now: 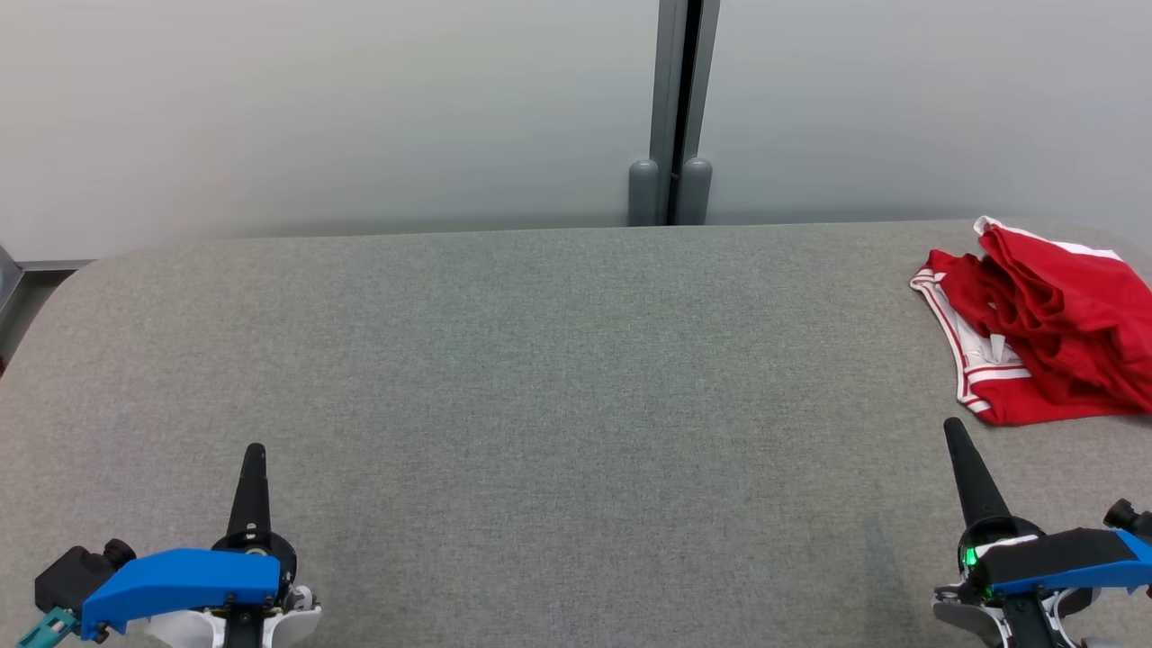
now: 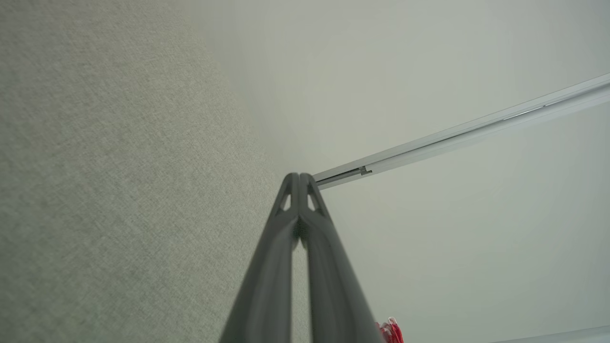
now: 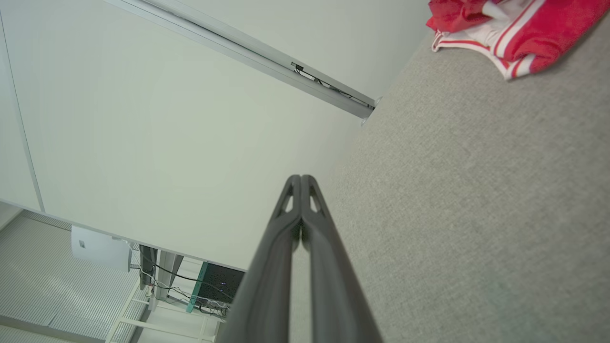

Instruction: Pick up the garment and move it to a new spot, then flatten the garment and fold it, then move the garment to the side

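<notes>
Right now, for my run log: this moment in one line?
stage: pre-pick | garment: crumpled, far right of table | left gripper: shut, empty | right gripper: shut, empty

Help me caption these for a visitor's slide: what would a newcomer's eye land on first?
The crumpled red garment with white trim, bunched at the far right of the grey table, stands out first. Next come the left gripper and right gripper at the near edge, both shut and holding nothing.
</notes>
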